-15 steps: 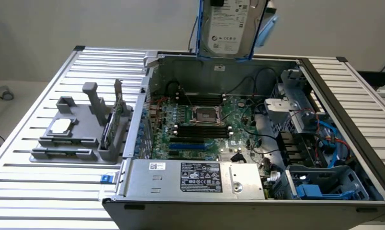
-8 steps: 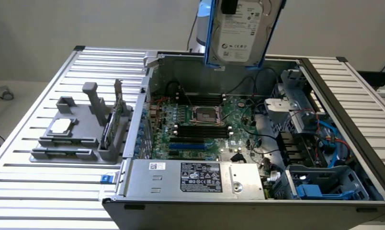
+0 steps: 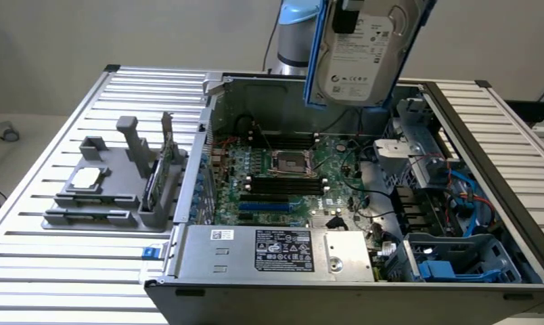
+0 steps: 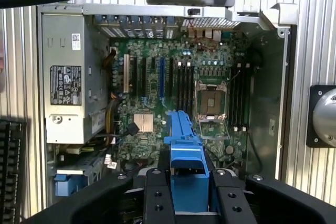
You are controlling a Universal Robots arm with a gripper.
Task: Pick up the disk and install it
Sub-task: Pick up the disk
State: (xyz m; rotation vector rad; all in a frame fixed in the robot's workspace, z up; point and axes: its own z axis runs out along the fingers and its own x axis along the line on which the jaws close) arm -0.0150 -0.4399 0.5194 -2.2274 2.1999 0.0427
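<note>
The disk, silver-grey with a white label and blue rails, hangs upright high over the back of the open computer case. The wrist view looks down the disk's blue rail, which sits edge-on between my two black fingers. My gripper is shut on the disk, well above the motherboard. In the exterior view a black finger presses on the disk's labelled face.
The case lies open on a slatted metal table. It holds a power supply and a blue drive cage. A grey fixture on the exterior view's left carries a small silver chip and an upright green card.
</note>
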